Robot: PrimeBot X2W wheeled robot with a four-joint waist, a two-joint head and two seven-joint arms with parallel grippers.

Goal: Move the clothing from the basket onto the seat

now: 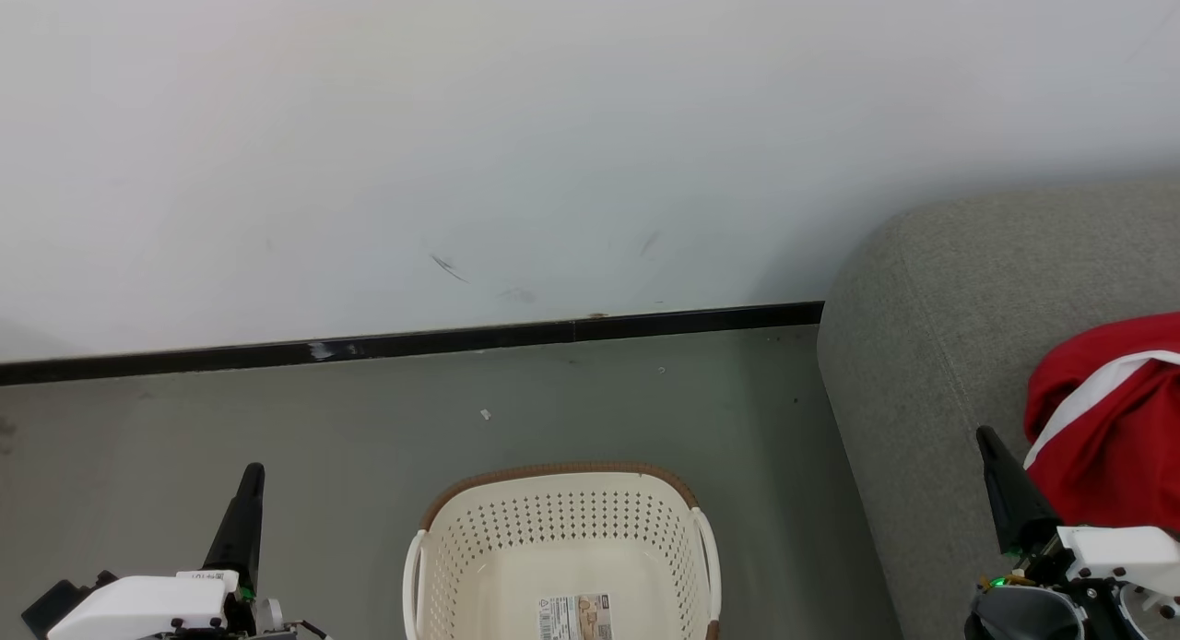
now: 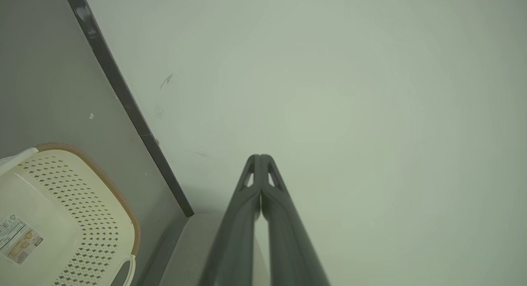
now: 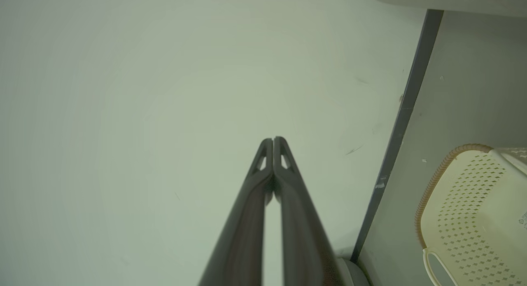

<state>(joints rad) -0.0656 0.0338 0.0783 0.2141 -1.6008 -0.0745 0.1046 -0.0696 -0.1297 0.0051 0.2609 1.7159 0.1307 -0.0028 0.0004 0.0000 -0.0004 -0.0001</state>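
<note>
A scuffed white wall point(image 1: 553, 114) meets the grey floor point(image 1: 369, 419) at a black skirting point(image 1: 415, 342).

Living-room corner of a home: grey sofa point(image 1: 922, 363), laundry basket point(image 1: 553, 520), white wall point(image 1: 553, 114), black skirting point(image 1: 415, 343).

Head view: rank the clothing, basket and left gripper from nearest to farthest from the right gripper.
1. Clothing, just right of the right gripper, on the seat.
2. Basket, on the floor to its left.
3. Left gripper, far left.
</note>
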